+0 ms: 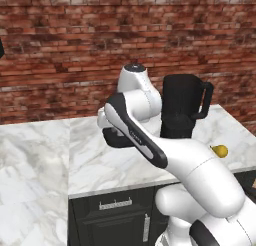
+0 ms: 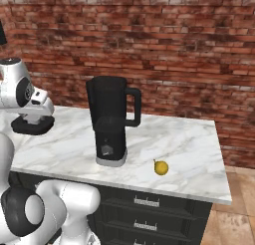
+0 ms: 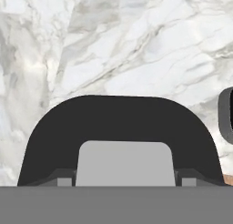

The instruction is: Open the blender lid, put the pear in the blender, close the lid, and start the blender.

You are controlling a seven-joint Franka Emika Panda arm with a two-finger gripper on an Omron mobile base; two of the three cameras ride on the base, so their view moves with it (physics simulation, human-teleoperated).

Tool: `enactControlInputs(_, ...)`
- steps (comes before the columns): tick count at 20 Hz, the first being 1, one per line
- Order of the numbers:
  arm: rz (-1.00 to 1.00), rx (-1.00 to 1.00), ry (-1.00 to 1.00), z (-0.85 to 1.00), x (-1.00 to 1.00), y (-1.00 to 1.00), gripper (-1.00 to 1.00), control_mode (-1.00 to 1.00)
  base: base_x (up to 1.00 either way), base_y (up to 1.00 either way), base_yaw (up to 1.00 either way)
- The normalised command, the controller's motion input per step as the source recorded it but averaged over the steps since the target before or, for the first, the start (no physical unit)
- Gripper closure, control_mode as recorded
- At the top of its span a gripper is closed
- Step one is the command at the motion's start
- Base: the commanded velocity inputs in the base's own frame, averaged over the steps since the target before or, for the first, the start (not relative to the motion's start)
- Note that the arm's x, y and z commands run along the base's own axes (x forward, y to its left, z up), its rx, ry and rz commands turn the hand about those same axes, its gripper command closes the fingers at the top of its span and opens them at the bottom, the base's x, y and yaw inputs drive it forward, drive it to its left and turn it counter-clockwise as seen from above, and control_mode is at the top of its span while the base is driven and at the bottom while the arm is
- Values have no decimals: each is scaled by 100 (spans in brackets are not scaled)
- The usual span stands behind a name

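Note:
The black blender (image 2: 110,119) stands on the marble counter (image 2: 189,154) with its jar open at the top; it also rises behind my arm (image 1: 181,106). The yellow pear (image 2: 160,167) lies to its right near the front edge (image 1: 219,150). The blender lid (image 3: 123,123), black with a light-grey cap, sits low over the counter left of the blender (image 2: 32,125) (image 1: 117,139). My gripper (image 3: 124,181) points down on it, fingers against both sides of the cap. I cannot tell whether the lid touches the marble.
A red brick wall (image 2: 174,50) runs behind the counter. Dark drawers (image 2: 149,209) sit below its front edge. The counter's right end (image 2: 221,159) drops to a tan tiled floor. Bare marble lies between the lid and the blender.

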Motion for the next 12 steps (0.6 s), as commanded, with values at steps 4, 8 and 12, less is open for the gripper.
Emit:
enactControlInputs(4, 0, 0, 0, -29, 15, 6, 100, -100, 0, 0, 0)
enactControlInputs(8, 0, 0, 0, -32, 15, 3, 100, -100, 0, 0, 0)
enactControlInputs(12, 0, 0, 0, -42, 14, 1, 100, -100, 0, 0, 0)
